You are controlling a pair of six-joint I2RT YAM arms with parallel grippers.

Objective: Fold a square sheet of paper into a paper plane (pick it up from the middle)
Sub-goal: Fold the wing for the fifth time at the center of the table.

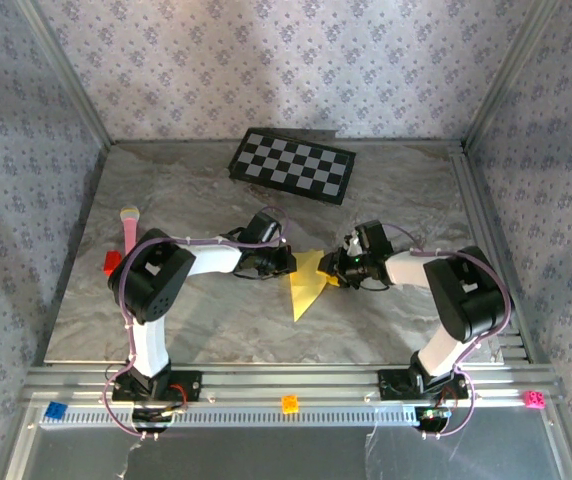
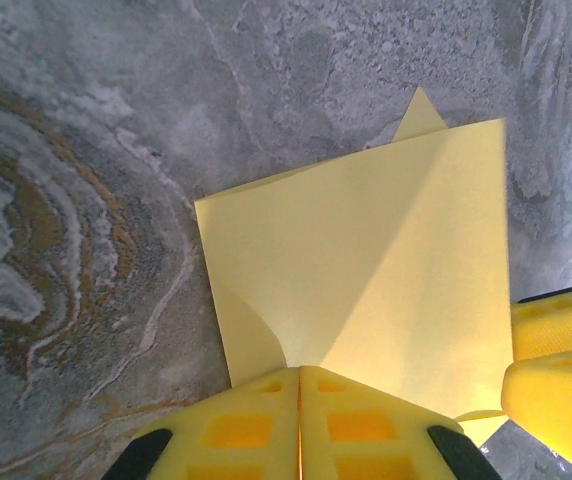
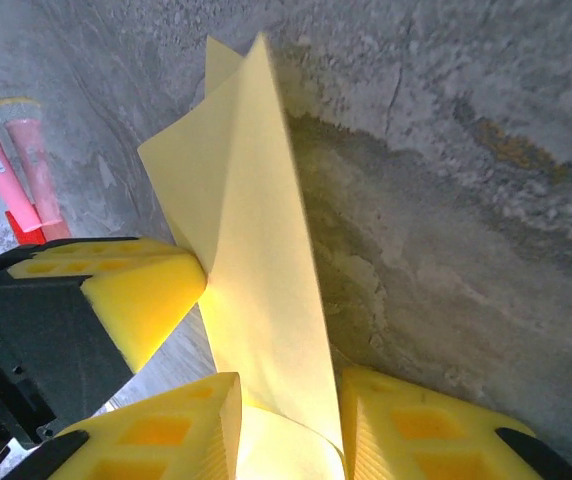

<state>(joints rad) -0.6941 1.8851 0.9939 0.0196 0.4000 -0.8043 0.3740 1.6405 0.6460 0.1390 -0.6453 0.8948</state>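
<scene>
The sheet of paper (image 1: 306, 285) lies at the middle of the bench (image 1: 206, 325) between the two arms. It is creased into a narrow pointed shape whose tip aims at the near edge.

The left fingers (image 2: 246, 425) are pressed together on one edge of it. This looks meant to pin the fold so that nothing slides while the other side is worked. The right fingers (image 3: 416, 440) stand a narrow way apart, with a raised flap running up between them. Whether they truly pinch it I cannot tell. The flap stands nearly on edge, which I judge readies it to be turned over along the long crease.

From the left wrist, a flat panel spreads out from the pinch. Its far edge is straight, and a small corner pokes out behind it, so the layers do not sit quite flush.

The two sets of fingers are just beside each other, which leaves little room between them. Any sweep would best go outward. Bare bench lies open on the near side and to the right. The checkerboard (image 1: 292, 167) is well apart at the far side. A pink stick (image 1: 127, 228) and a red block (image 1: 112, 262) lie well off to the left.
</scene>
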